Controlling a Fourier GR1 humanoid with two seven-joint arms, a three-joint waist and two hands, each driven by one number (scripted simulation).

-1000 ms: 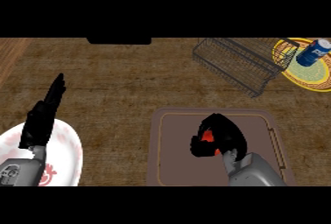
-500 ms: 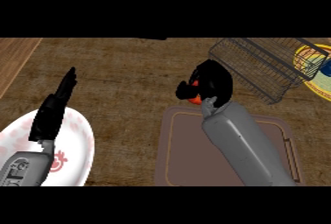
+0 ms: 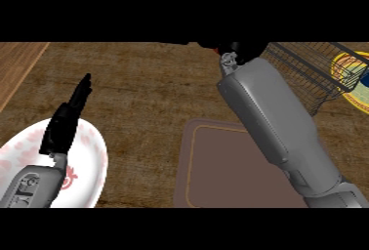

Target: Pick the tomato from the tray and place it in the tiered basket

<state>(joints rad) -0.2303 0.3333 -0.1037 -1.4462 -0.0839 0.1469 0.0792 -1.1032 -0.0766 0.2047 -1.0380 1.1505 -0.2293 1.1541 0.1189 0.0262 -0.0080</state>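
Observation:
My right hand [image 3: 243, 48] shows at the very top of the head view, mostly cut off, at the end of my outstretched grey forearm. A sliver of the red tomato [image 3: 215, 49] peeks out at its left side, with the black fingers curled round it. The hand is just left of the wire tiered basket [image 3: 306, 66] at the upper right. The brown tray [image 3: 231, 176] lies below, partly under my forearm, and nothing shows on its visible part. My left hand [image 3: 65, 122] rests open with straight fingers at the left.
A white plate with a red pattern [image 3: 90, 168] lies under my left hand at the lower left. At the right edge, behind the basket, a yellow plate [image 3: 344, 66] carries a can. A lighter wooden strip [image 3: 18, 63] borders the counter's left side.
My right hand has lifted the tomato off the tray and carried it up and away towards the basket's left side. The view has shifted too. My left hand stays open over the white plate.

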